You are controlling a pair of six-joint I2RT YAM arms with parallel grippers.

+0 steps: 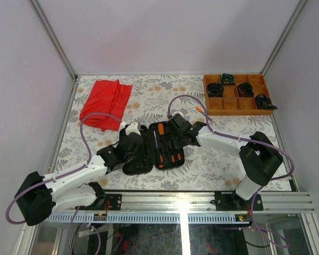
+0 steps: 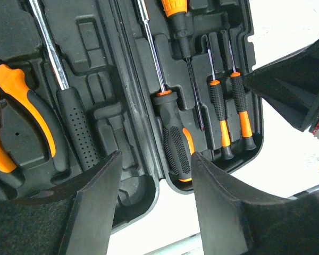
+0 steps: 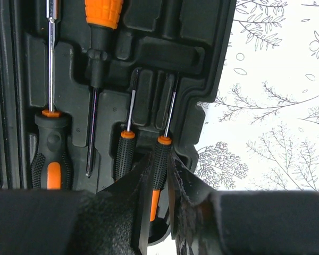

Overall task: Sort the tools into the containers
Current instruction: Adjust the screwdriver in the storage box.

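Black tool case [image 2: 103,114] sits under the wide-spread left claw [image 2: 155,159]; right claw [image 3: 160,178] hovers over a thin screwdriver [image 3: 162,150].

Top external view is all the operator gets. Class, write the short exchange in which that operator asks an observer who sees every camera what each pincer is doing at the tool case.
Operator: From above, the right arm hides its own tip. Is it gripping anything?
Observer: No. The right pincer is nearly shut above the handle of the outermost thin screwdriver, which lies in the tool case.
Operator: And the left one?
Observer: The left pincer is open above the edge of the case and grips nothing.
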